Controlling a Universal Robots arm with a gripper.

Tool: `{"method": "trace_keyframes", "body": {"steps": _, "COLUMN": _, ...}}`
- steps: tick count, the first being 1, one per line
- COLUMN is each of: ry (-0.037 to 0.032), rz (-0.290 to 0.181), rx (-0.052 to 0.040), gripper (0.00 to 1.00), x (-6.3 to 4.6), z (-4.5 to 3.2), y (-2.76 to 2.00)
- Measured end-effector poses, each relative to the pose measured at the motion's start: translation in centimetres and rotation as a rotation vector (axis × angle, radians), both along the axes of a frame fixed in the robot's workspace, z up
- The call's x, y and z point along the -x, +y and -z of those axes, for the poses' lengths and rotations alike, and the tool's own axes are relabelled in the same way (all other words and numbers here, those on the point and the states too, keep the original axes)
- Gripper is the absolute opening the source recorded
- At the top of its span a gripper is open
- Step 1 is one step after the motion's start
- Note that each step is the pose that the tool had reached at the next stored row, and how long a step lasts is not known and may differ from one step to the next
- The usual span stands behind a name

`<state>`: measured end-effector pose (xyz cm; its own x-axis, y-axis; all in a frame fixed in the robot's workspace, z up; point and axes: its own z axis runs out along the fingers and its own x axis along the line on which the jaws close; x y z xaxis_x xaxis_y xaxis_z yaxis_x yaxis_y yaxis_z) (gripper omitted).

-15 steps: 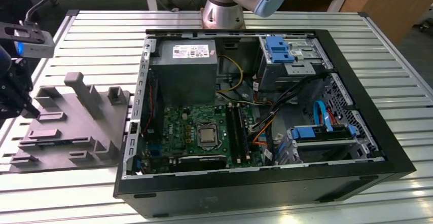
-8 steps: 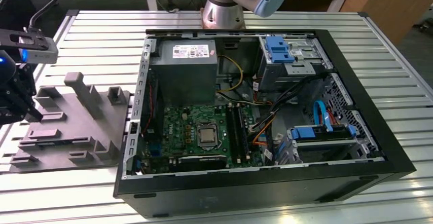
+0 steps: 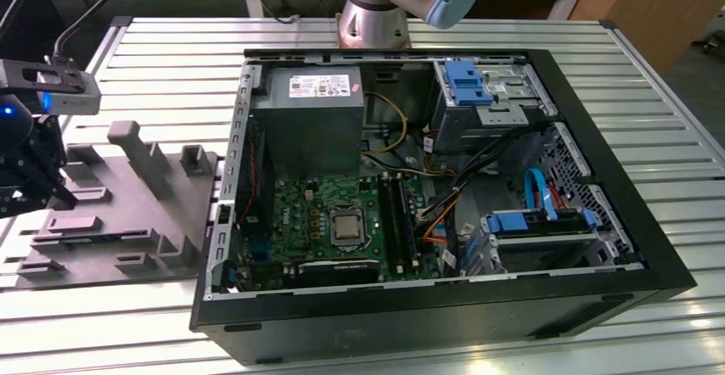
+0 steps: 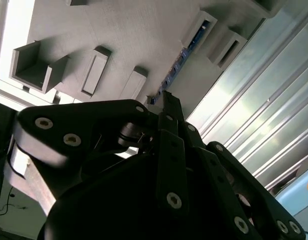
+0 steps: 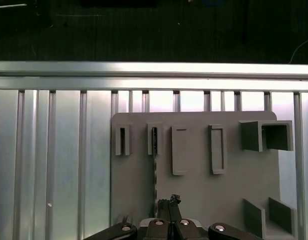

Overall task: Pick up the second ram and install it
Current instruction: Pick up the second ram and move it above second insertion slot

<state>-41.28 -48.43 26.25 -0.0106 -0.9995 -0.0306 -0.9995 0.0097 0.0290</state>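
The second ram [image 5: 155,170] stands on edge in a slot of the grey holder tray [image 5: 194,195], a thin dark strip with a blue edge [image 4: 178,64] in the second wrist view. My gripper [image 5: 169,201] hangs over the tray close beside the stick's near end, fingers together and nothing between them. In the second wrist view the fingertips [image 4: 167,98] sit just by the end of the ram. The exterior view has the gripper [image 3: 29,171] at its left, above the tray [image 3: 125,214].
An open computer case [image 3: 589,248] lies on the slatted metal table [image 3: 170,69], to the tray's right in the exterior view. Inside it are the motherboard [image 3: 328,214], its memory slots [image 3: 396,209], a power supply [image 3: 306,112] and blue drive brackets [image 3: 464,82].
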Motion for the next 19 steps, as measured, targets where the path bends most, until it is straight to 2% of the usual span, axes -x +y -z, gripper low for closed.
{"method": "trace_keyframes", "body": {"steps": 19, "ry": -0.0008, "rz": 0.001, "rx": 0.0, "gripper": 0.1, "x": 0.0, "z": 2.12, "y": -0.51}}
